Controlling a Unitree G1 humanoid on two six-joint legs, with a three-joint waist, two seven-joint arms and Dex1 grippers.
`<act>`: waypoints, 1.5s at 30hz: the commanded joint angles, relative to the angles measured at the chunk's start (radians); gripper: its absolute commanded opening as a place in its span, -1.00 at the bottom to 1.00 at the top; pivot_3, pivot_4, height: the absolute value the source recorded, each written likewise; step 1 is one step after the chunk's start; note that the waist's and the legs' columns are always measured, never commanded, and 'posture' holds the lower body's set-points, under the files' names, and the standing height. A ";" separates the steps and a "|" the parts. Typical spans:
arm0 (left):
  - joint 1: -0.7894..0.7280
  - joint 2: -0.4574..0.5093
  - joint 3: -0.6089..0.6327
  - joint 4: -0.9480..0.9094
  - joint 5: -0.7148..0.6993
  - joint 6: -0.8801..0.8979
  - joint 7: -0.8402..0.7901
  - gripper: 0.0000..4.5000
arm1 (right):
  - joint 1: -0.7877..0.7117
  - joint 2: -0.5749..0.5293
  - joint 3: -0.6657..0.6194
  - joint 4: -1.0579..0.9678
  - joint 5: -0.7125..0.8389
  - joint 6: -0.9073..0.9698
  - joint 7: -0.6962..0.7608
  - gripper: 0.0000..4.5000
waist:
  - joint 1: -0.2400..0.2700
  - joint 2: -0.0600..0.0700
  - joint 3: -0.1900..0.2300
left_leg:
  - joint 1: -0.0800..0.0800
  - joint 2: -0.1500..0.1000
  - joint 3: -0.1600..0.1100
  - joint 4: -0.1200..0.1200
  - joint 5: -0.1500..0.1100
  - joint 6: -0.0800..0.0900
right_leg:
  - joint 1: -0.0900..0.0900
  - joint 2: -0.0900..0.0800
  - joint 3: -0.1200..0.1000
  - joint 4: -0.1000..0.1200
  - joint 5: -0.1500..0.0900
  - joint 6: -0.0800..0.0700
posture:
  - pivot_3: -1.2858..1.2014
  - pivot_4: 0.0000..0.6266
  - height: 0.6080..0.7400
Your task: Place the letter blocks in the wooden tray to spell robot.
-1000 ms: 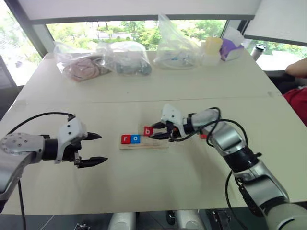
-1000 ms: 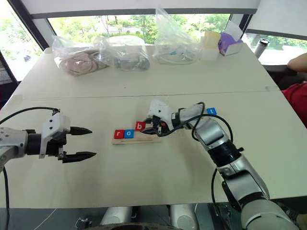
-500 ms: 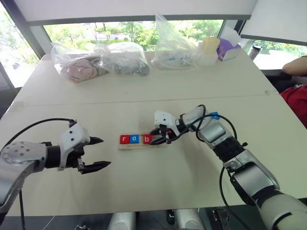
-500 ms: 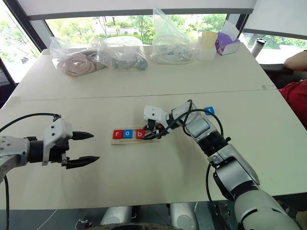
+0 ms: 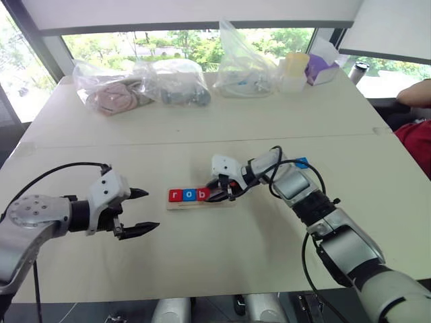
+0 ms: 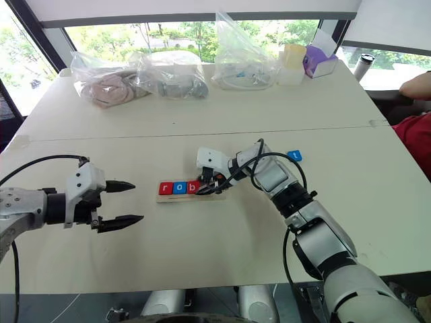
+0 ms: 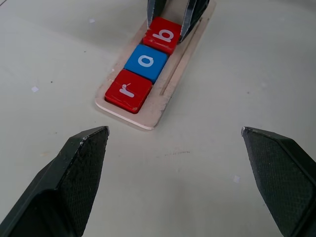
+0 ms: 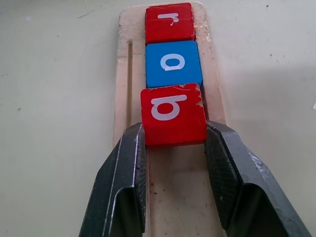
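The wooden tray (image 5: 222, 200) lies mid-table with three letter blocks in a row: red r (image 5: 175, 196), blue o (image 5: 189, 195) and red b (image 5: 202, 194). My right gripper (image 8: 174, 133) is shut on the red b (image 8: 173, 114), which rests in the tray against the blue o (image 8: 173, 62); its fingers (image 8: 123, 168) clamp the block's two sides. A blue t block (image 6: 294, 156) lies on the table to the right, behind my right arm. My left gripper (image 5: 141, 212) hovers open and empty to the left of the tray (image 7: 163, 101), pointing at it.
Several clear plastic bags (image 5: 176, 81) with assorted contents line the far side of the table, beside a yellow cup (image 5: 298, 64) and a purple box (image 5: 322, 67). A person's arm (image 5: 416, 94) and red clothing show at the right edge.
My right gripper has carried the red b down and leftwards into the tray, up against the blue o. The left gripper has stayed open and nearly still. The camera has shifted a little.
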 commanded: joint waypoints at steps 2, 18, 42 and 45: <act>-0.018 -0.005 -0.002 -0.004 0.007 -0.017 0.005 1.00 | -0.019 0.019 -0.022 0.001 -0.004 0.006 -0.014 -0.05 | -0.001 0.000 0.000 | 0.000 0.000 0.000 0.000 0.000 0.000 | 0.000 0.000 0.000 0.000 0.000 0.000 | 0.03 -0.52 1.00; -0.025 -0.013 -0.013 -0.010 0.009 -0.014 0.012 1.00 | 0.029 -0.003 -0.143 -0.197 0.063 0.133 -0.083 0.99 | 0.002 0.000 0.000 | -0.001 0.000 0.000 0.000 0.000 0.000 | 0.000 0.000 0.000 -0.001 0.000 0.000 | 0.03 -0.52 1.00; -0.047 -0.023 -0.028 -0.008 0.007 -0.001 0.027 1.00 | -0.005 0.041 -0.097 0.043 -0.077 -0.174 -0.202 0.99 | -0.001 0.000 0.000 | -0.001 0.000 0.000 0.000 0.000 0.000 | 0.000 0.000 0.000 0.000 0.000 0.000 | 0.03 -0.52 1.00; -0.047 -0.023 -0.028 -0.009 0.008 -0.002 0.027 1.00 | -0.015 0.050 -0.103 0.070 -0.088 -0.191 -0.217 0.99 | -0.001 0.000 0.000 | -0.001 0.000 0.000 0.000 0.000 0.000 | 0.000 0.000 0.000 0.000 0.000 0.000 | 0.03 -0.52 1.00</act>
